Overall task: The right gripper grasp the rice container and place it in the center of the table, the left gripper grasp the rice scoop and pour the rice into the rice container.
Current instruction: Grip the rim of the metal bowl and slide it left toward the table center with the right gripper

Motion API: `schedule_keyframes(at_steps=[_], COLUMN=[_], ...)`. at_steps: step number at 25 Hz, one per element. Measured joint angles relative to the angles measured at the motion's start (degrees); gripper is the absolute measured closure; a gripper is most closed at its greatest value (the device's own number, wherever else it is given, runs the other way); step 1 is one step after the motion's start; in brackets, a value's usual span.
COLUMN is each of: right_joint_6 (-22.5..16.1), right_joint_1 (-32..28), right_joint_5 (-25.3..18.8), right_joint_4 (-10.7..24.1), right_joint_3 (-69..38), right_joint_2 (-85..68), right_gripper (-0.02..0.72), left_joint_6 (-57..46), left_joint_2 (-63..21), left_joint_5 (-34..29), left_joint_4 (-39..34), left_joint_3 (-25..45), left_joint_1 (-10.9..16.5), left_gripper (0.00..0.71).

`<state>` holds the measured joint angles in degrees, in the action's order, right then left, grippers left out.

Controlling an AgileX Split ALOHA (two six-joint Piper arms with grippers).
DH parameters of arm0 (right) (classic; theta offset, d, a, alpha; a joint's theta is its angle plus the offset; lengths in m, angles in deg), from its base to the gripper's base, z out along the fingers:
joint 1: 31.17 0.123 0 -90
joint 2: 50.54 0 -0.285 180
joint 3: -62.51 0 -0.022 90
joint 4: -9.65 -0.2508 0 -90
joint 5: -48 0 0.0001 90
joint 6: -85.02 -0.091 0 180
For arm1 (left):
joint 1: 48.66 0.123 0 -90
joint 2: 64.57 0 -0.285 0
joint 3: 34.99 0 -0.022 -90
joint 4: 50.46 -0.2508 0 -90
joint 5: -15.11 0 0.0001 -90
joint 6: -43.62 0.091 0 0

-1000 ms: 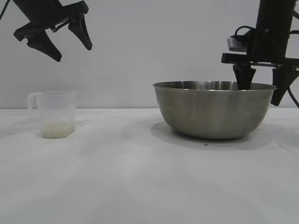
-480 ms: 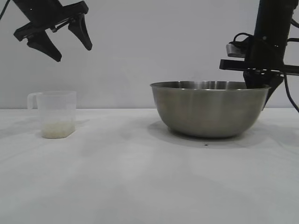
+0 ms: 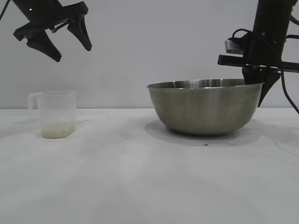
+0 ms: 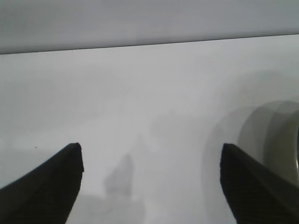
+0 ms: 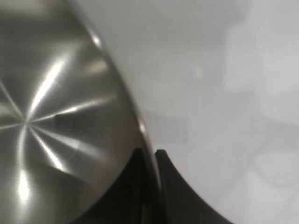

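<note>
Steel is what the right gripper is pinching: its two fingers are closing on the thin rim of the rice container, one finger inside the wall and one outside, at the bowl's right edge. The rice container is sitting mouth-up and tipping slightly, its gripped right side riding higher than its left, on the right half of the table. Broad bare tabletop is lying between it and the rice scoop, which is standing upright well apart at the left, mouth up, loop handle pointing left, with the rice lying low in its bottom. The left gripper is hanging above the scoop, fingers spread wide, touching nothing.

From the right wrist view, the rim is running between the two fingertips, and the brushed inner wall is showing. From the left wrist view, only both spread fingers over white tabletop and a blurred rounded shape at one edge are appearing.
</note>
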<state>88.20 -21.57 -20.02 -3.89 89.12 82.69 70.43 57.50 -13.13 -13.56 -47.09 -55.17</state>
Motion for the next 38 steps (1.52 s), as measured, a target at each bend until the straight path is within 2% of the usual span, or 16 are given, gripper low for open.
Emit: schedule_keyframes(at_steps=[10,21,22,23,29,31,32,35,36,38], right_joint_6=[1.33,1.55,1.55,1.56,1.01,0.78,0.78,0.75,0.65,0.66], right_joint_1=[6.53,6.89,6.89,6.89,6.89,6.77,6.55,6.02,5.88,5.81], right_joint_5=[0.09,-0.49,-0.49,-0.49,-0.49,-1.04,-1.48,-1.69,-1.8,-1.83], right_joint_4=[-2.63,-1.83,-1.73,-1.69,-0.99,-0.99,-0.9,-0.62,-0.03,1.23], right_joint_3=[0.0,0.0,0.0,0.0,0.0,0.0,0.0,0.0,0.0,0.0], right_joint_2=[-0.09,0.71,0.82,0.85,0.85,0.85,0.85,0.61,0.17,-1.32], right_gripper=[0.703,0.703,0.632,0.632,0.294,0.206,0.184,0.197,0.156,0.171], left_joint_6=[0.0,0.0,0.0,0.0,0.11,0.11,0.11,0.11,0.11,0.11], left_joint_2=[0.0,0.0,0.0,0.0,0.0,0.0,0.0,0.0,0.0,0.0], left_joint_5=[-1.31,-1.45,-1.45,-1.45,-1.45,-1.45,-1.45,-1.45,-1.45,-1.45], left_joint_4=[0.0,0.0,0.0,0.0,0.0,0.0,0.0,0.0,0.0,0.0], left_joint_3=[0.0,0.0,0.0,0.0,0.0,0.0,0.0,0.0,0.0,0.0], left_joint_1=[0.0,0.0,0.0,0.0,0.0,0.0,0.0,0.0,0.0,0.0], left_gripper=[0.179,0.179,0.179,0.179,0.179,0.179,0.179,0.179,0.179,0.179])
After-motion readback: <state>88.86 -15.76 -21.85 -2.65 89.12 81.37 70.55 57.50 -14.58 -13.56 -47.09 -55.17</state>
